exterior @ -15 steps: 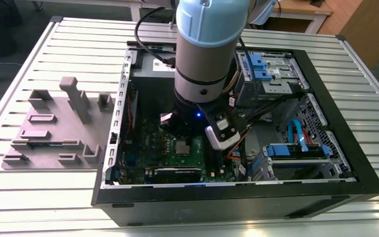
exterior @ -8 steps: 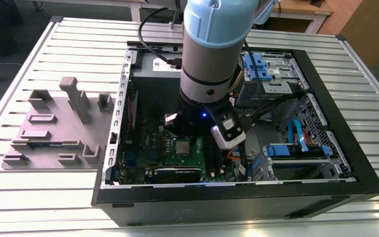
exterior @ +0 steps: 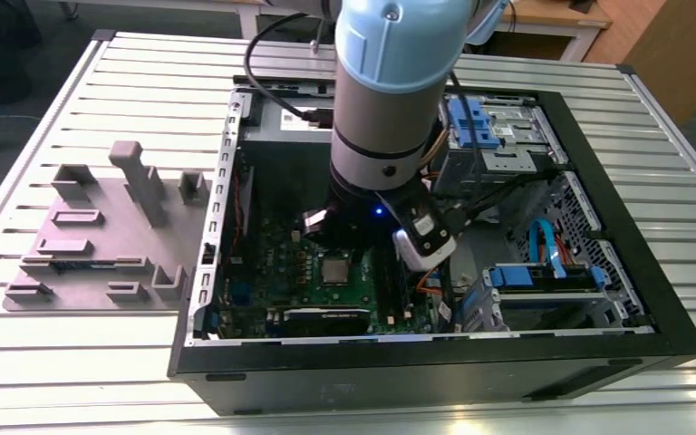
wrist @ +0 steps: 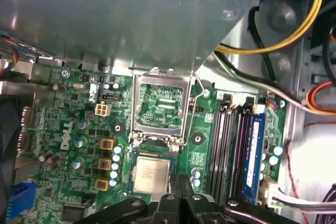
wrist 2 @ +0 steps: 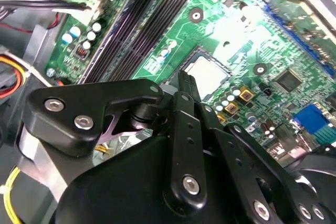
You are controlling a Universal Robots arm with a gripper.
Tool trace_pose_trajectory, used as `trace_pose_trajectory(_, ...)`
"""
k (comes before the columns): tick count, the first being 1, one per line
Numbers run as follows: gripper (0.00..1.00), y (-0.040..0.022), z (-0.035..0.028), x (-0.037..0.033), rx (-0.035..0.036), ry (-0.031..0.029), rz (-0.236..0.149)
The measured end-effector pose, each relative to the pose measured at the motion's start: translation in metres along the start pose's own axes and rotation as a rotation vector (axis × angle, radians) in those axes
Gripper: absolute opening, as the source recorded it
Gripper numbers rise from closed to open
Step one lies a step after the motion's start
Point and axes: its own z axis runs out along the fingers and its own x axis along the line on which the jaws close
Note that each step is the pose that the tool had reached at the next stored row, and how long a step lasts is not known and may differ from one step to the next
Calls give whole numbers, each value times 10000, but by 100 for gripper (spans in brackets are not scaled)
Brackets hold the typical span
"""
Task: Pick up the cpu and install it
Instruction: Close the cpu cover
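The cpu (wrist: 151,174) lies flat in its socket on the green motherboard (wrist: 68,124), silver top up, and appears in the second wrist view as the cpu (wrist 2: 206,74) and in the exterior view as the cpu (exterior: 337,269). The socket's metal frame (wrist: 160,103) is swung open beyond it. My gripper (wrist: 178,183) hovers just over the chip's near edge with its two black fingers pressed together and nothing between them. In the second wrist view the gripper (wrist 2: 185,83) points down at the chip's edge. The arm (exterior: 384,91) reaches down into the open computer case (exterior: 445,349).
Memory slots (wrist: 236,145) run beside the socket. Yellow and white cables (wrist: 273,48) and a grey metal box (wrist: 131,19) lie past the open frame. Blue drive brackets (exterior: 542,272) fill the case on the exterior view's right. A grey parts fixture (exterior: 106,227) sits outside on the exterior view's left.
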Motion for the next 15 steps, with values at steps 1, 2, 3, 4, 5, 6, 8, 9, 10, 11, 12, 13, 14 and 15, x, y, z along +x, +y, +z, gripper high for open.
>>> trace_pose_trajectory(1,11,0,0,0,-74,-41,-64)
trace_pose_trajectory(2,11,0,0,1,-134,-65,-111)
trace_pose_trajectory(3,11,2,2,-3,-172,-73,-139)
trace_pose_trajectory(4,11,6,5,-8,-192,-74,-159)
trace_pose_trajectory(5,11,11,8,-14,-201,-74,-176)
trace_pose_trajectory(6,11,14,11,-23,-211,-75,-194)
trace_pose_trajectory(8,11,20,19,-41,-221,-74,-235)
trace_pose_trajectory(9,11,23,24,-50,-221,-72,-258)
trace_pose_trajectory(10,11,26,29,-59,-222,-71,-281)
trace_pose_trajectory(11,11,29,33,-69,-222,-69,-304)
trace_pose_trajectory(12,11,32,38,-79,-223,-67,-328)
trace_pose_trajectory(13,11,35,41,-91,-223,-66,-347)
trace_pose_trajectory(14,11,40,45,-103,-225,-65,-364)
trace_pose_trajectory(15,11,46,48,-113,-226,-65,-377)
